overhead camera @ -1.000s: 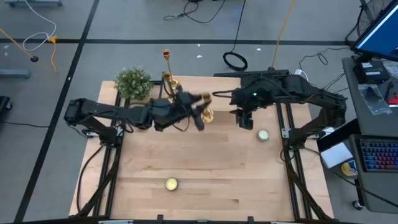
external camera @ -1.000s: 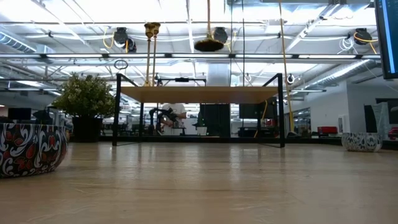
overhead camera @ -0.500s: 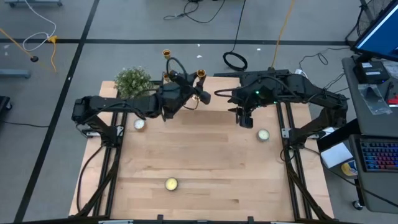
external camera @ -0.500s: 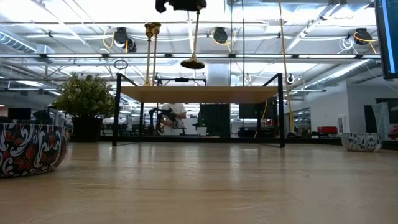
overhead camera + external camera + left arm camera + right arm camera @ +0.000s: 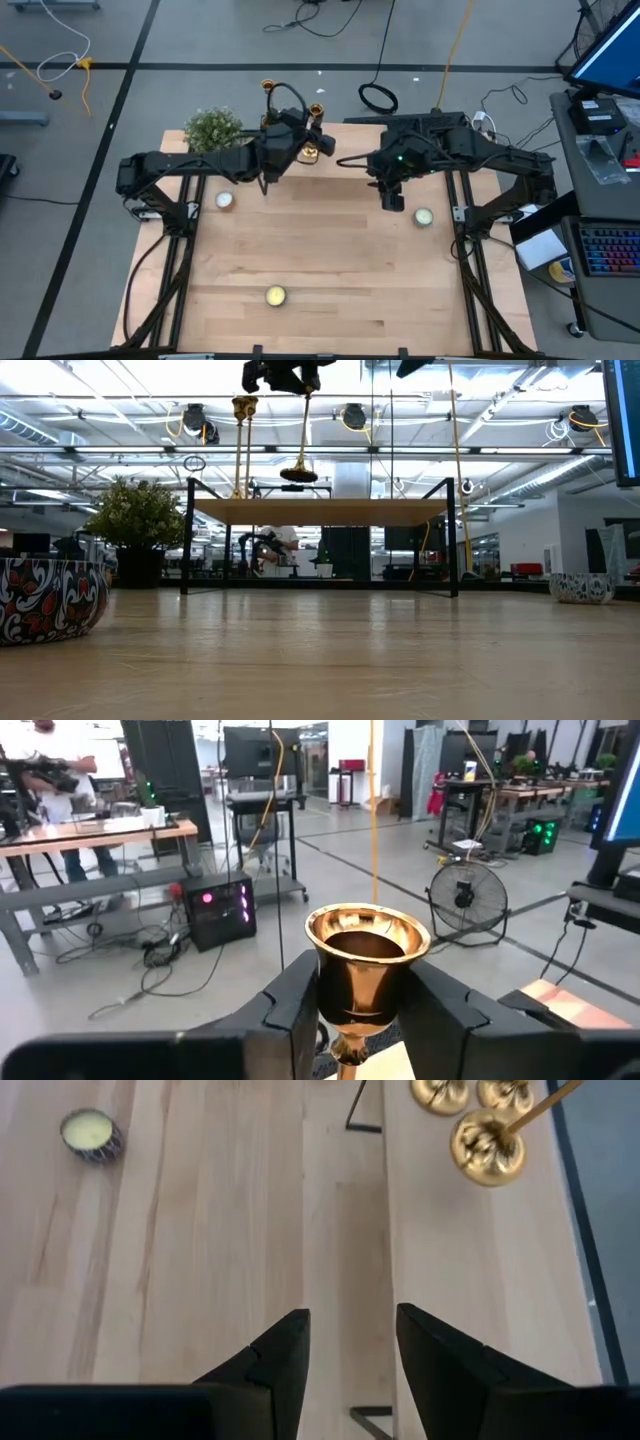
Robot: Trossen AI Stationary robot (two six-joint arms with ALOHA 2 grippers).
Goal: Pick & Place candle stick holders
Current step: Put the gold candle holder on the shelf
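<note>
While left gripper (image 5: 362,1010) clamps brass candlestick (image 5: 366,955) just below cup, stem hangs upright, flared base (image 5: 299,474) clear of tabletop: grip high so base can land flat. Carried piece sits at table's far edge, near two other candlesticks (image 5: 268,105) and green plant (image 5: 213,131). Right gripper (image 5: 350,1350) hovers over bare wood, fingers parted, holding nothing, waiting. Tin candle (image 5: 275,295) well apart, near front.

No readable text in any view.
No letters, numbers, brand marks or signs can be made out on any object or surface; nothing is legible on the blue monitor screen (image 5: 612,45) at the far right either.
</note>
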